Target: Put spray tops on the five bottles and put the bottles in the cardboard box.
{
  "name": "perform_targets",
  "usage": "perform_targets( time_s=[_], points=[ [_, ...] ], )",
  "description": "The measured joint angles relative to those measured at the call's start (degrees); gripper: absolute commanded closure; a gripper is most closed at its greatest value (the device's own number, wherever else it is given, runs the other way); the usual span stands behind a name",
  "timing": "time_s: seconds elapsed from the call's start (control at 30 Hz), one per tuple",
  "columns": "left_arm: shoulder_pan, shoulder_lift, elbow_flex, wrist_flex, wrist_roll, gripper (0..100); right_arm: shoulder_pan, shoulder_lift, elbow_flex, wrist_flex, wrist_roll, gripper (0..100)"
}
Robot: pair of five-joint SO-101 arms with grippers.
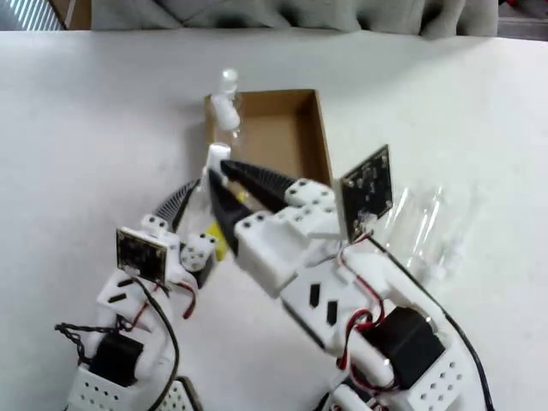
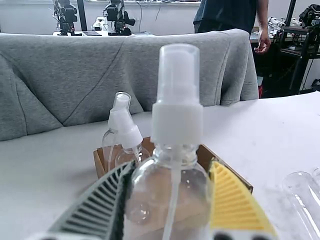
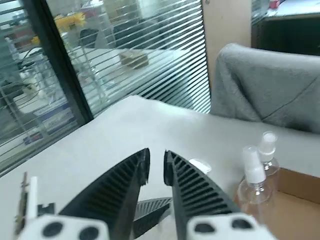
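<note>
My left gripper (image 2: 171, 172) is shut on a clear bottle (image 2: 167, 205), held upright between its dark and yellow fingers, with a white spray top (image 2: 177, 107) sitting on the neck. From above, this gripper (image 1: 199, 223) is just left of the cardboard box (image 1: 287, 128). My right gripper (image 1: 215, 171) is narrowly open, its black fingertips beside that spray top (image 1: 217, 157) and nothing between them (image 3: 156, 162). Two capped bottles (image 3: 252, 180) (image 3: 268, 150) stand at the box's far left corner (image 1: 226, 107).
Two clear bottles without tops (image 1: 428, 227) lie on the table right of the right arm; one shows in the left wrist view (image 2: 302, 192). A grey cloth (image 2: 75, 85) hangs along the table's far edge. Bare white table lies left of the box.
</note>
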Motion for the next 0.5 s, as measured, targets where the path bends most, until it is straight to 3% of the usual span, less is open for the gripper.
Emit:
perform_targets(
  time_s=[0.23, 0.5],
  points=[
    [0.00, 0.00, 0.00, 0.00, 0.00, 98, 9.32, 8.00, 2.81, -5.27, 1.14, 98.3],
    [0.00, 0.00, 0.00, 0.00, 0.00, 98, 9.85, 20.75, 3.43, -8.44, 1.32, 98.3]
  ],
)
